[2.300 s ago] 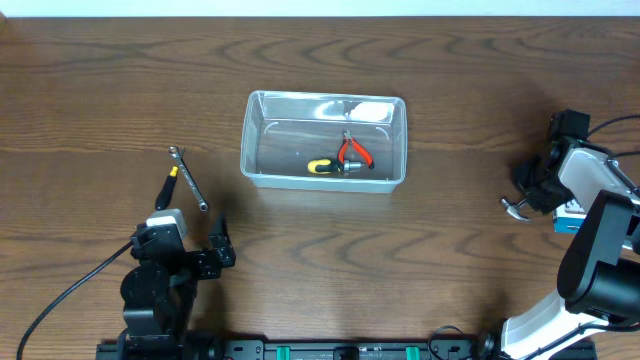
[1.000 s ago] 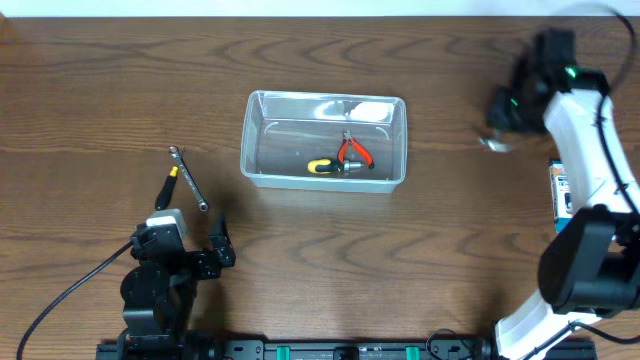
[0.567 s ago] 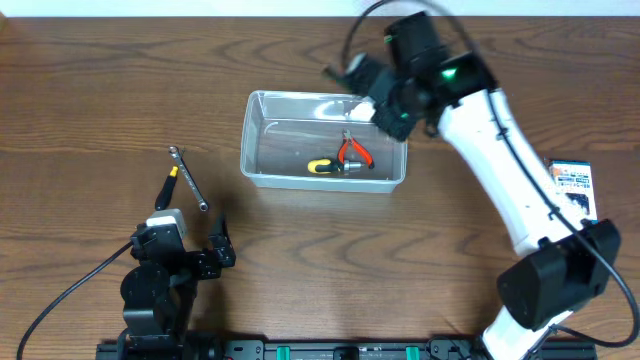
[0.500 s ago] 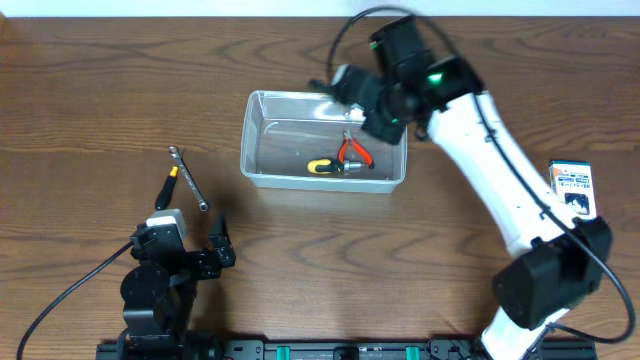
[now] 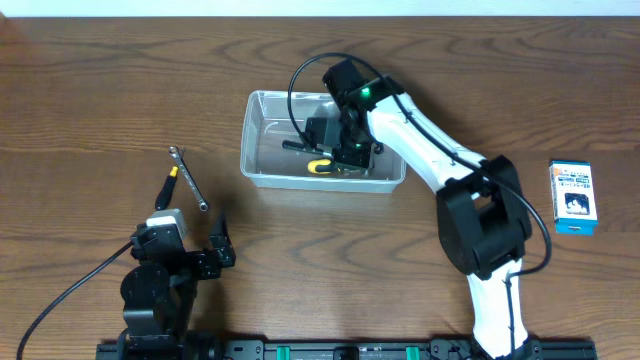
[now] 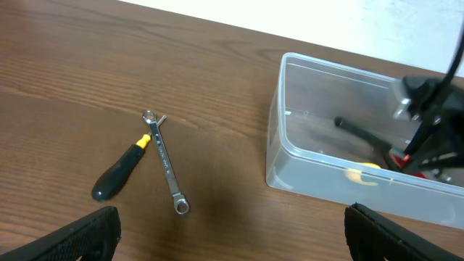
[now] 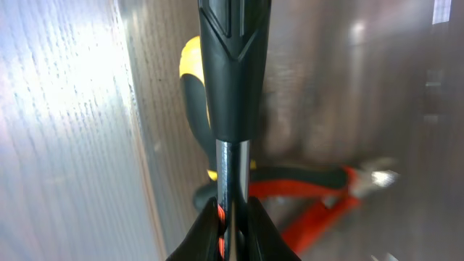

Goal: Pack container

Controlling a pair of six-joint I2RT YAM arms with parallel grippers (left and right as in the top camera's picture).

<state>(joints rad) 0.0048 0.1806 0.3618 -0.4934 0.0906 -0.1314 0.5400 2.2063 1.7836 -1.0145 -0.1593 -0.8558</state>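
Observation:
The clear container (image 5: 256, 172) stands mid-table; it also shows in the left wrist view (image 6: 304, 170). Inside lie a yellow-and-black screwdriver (image 5: 320, 167) and red pliers (image 7: 319, 199). My right gripper (image 5: 338, 140) is down inside the container. It is shut (image 7: 232, 210) on the metal shaft of a black-handled tool (image 7: 230, 65), held just above the yellow handle (image 7: 192, 72). My left gripper (image 5: 197, 252) is open and empty near the front left edge; its fingers sit wide apart (image 6: 232, 235).
A steel wrench (image 5: 189, 181) and a black screwdriver with a yellow collar (image 5: 167, 187) lie left of the container, also seen in the left wrist view (image 6: 165, 161) (image 6: 118, 174). A small blue-and-white box (image 5: 573, 195) lies at the far right.
My right arm swung from the table's right side to the left, carrying the black-handled tool, and lowered it into the container. The left arm has not moved.

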